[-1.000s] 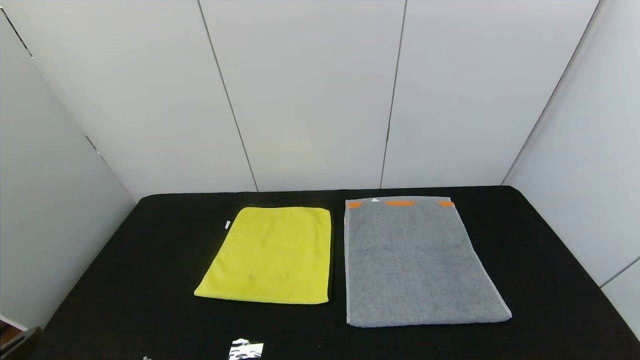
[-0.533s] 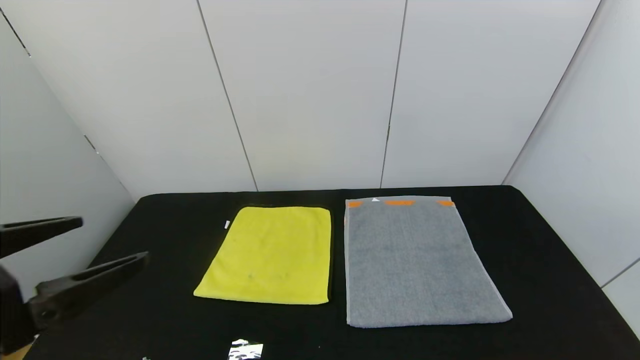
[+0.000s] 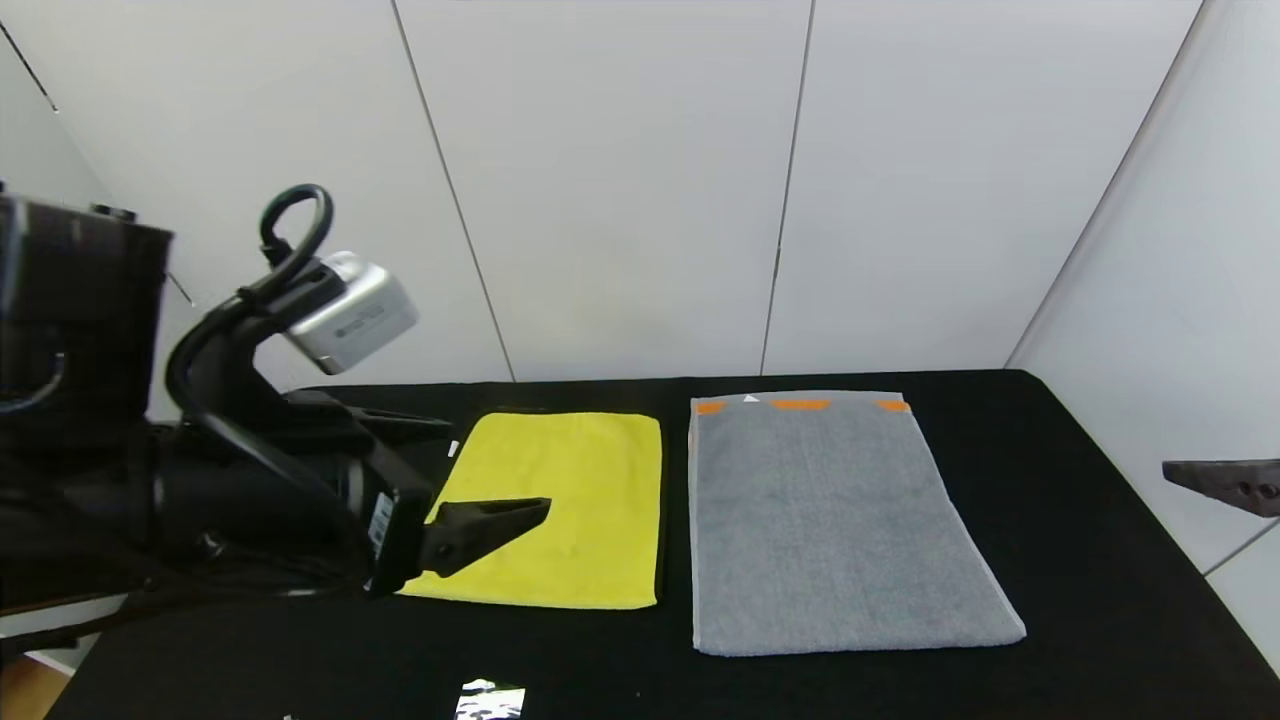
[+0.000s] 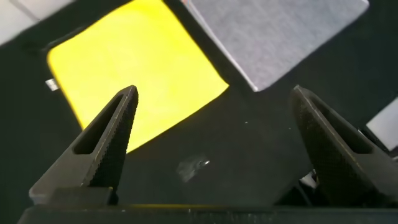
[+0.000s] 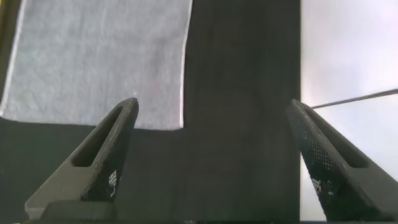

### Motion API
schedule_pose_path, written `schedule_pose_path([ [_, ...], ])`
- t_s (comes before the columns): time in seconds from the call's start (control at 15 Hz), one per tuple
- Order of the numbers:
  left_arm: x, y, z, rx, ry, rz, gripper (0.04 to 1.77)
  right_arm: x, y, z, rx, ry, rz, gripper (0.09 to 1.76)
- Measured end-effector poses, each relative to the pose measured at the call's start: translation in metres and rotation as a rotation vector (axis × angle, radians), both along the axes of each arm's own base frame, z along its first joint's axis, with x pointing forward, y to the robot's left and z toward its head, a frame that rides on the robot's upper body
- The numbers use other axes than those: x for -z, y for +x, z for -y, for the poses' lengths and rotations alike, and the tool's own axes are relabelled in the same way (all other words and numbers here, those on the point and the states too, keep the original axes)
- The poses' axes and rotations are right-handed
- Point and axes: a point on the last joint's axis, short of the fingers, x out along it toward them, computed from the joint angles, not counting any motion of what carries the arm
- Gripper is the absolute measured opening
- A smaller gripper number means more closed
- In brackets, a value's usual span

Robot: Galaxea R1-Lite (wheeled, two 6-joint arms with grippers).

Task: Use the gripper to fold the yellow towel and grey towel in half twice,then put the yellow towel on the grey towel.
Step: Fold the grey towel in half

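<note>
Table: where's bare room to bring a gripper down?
Free: table right of the grey towel, and the front strip, apart from a shiny scrap. Crowded: the yellow towel almost meets grey, and the open left gripper hangs over its left side.

Bright, even light; soft shadows

The yellow towel (image 3: 565, 505) lies flat and unfolded on the black table (image 3: 1080, 560), a bright yellow cloth with a thin black edge along its right side and a small white tag at its far left corner. Just beside it to the right, close but apart, the grey towel (image 3: 835, 525) also lies flat and unfolded. It is larger, of grey terry, with an orange-and-white patterned band along its far end.
</note>
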Motion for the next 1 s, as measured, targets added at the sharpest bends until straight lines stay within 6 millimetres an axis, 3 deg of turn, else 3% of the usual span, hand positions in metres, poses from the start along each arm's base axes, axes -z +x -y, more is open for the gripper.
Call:
schedule_pose_path([
  [0.2,0.008,0.013,0.017,0.042,0.040,-0.040,1.72,0.008,0.012,0.000,-0.010,-0.011,-0.048,1.71],
  [0.67,0.061,0.048,0.094,0.186,0.224,-0.190,1.72,0.053,0.053,-0.002,-0.052,-0.016,-0.262,1.71],
  [1.0,0.082,0.056,0.108,0.221,0.313,-0.263,1.72,0.076,0.067,-0.006,-0.124,-0.014,-0.358,1.71],
])
